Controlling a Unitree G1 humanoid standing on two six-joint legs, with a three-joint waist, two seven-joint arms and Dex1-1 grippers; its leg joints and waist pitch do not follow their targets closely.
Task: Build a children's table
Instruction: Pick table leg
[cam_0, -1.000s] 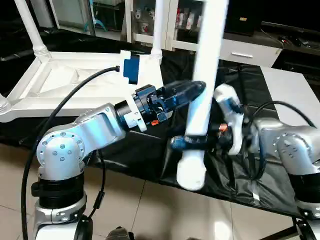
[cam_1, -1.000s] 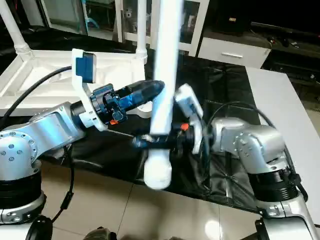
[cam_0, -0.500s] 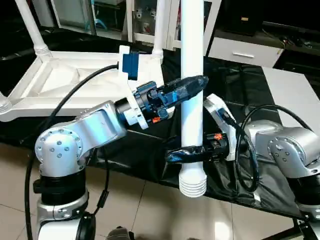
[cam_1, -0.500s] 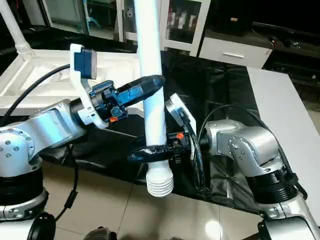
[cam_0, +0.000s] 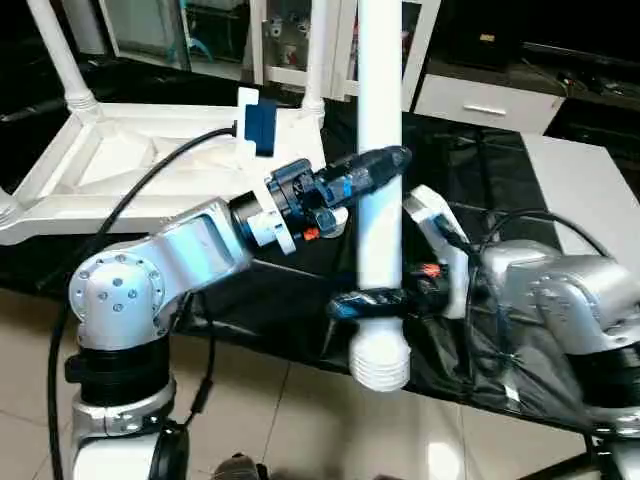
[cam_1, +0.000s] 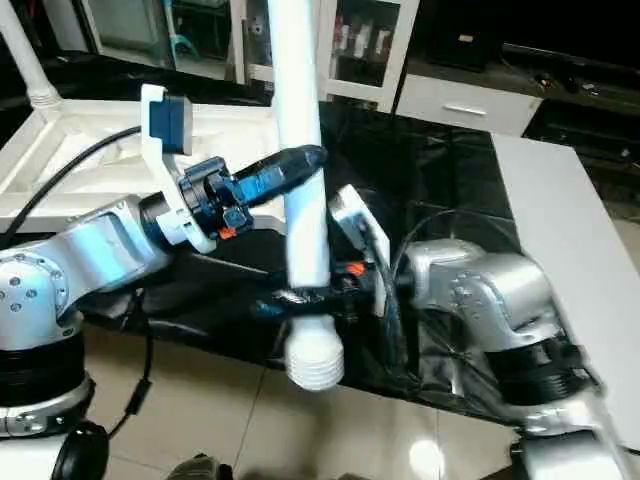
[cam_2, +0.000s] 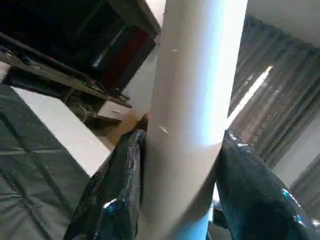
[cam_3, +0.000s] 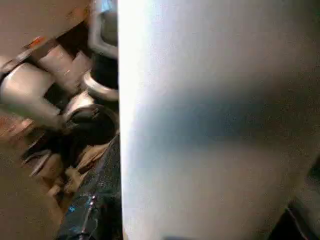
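Black-covered table (cam_0: 300, 300): we log one upturned white tabletop (cam_0: 150, 165). Our left pincer (cam_2: 172, 200) and right pincer (cam_0: 375, 302) both clasp one upright white leg (cam_0: 380, 150).

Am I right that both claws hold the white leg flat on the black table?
Not flat. Both the left claw and the right claw hold the white leg upright, ribbed end down past the black table's edge, as the left eye view shows.

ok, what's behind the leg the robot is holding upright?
Behind the leg lies the black-covered work surface, with the tabletop upside down at its left and cabinets beyond. The leg covers the far finger of the left gripper and part of the right gripper.
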